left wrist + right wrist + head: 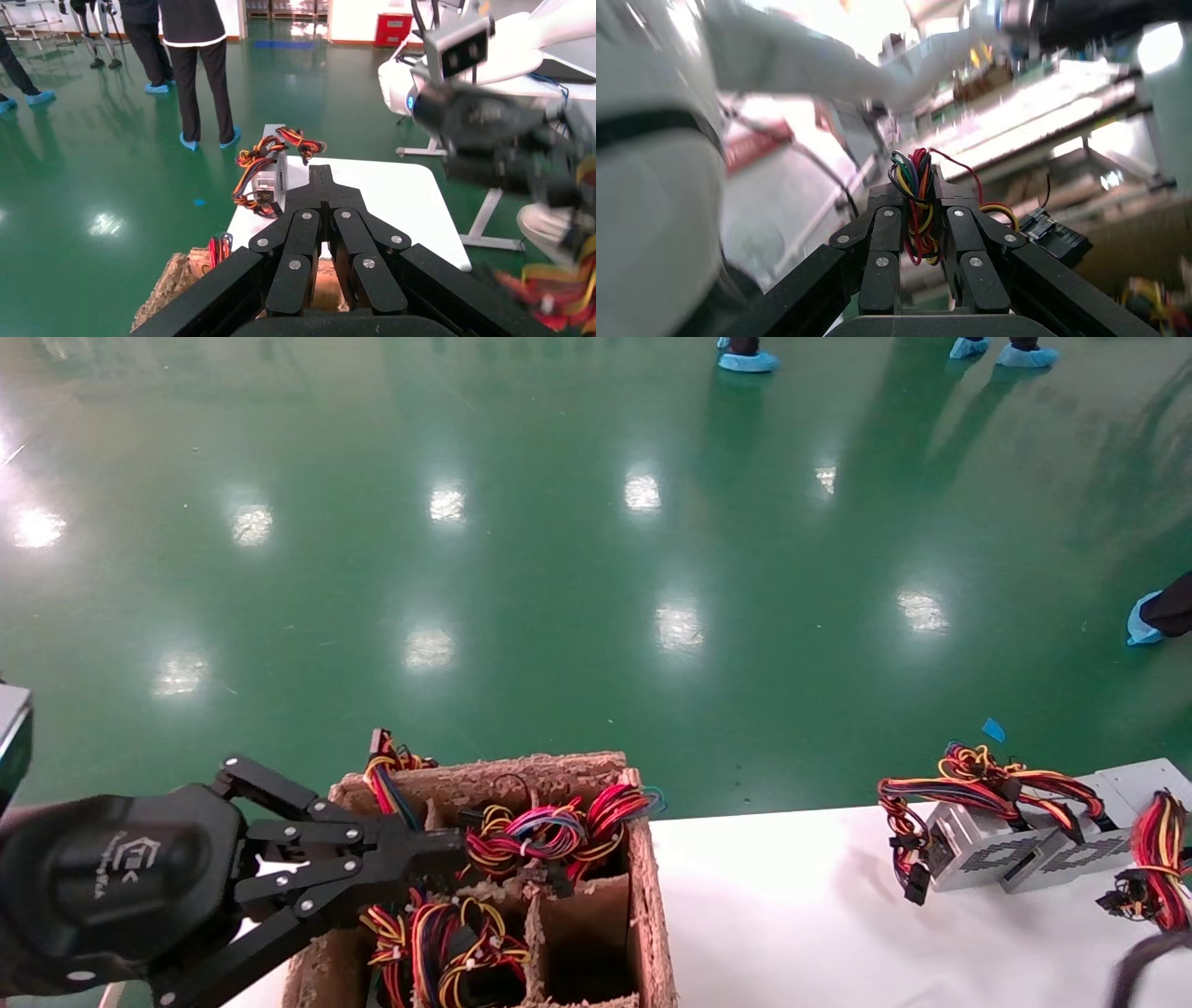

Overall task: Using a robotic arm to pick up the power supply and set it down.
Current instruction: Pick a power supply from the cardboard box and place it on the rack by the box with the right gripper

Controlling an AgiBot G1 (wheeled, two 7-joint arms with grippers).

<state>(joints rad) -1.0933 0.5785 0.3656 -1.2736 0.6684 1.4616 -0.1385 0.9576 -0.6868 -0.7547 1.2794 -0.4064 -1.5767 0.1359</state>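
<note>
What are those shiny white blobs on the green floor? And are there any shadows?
Head view: lamp glare on the glossy green floor; the power supplies cast soft shadows on the white table. Left wrist view: one glare patch on the floor.

A glossy green floor (559, 570) is seen beyond a white tabletop (792, 933). Red, yellow, blue and black wire bundles (549, 831) are held in a brown fibre-pulp divider box (647, 905). Silver-grey metal power supplies (978, 850) carry perforated dotted faces.
</note>
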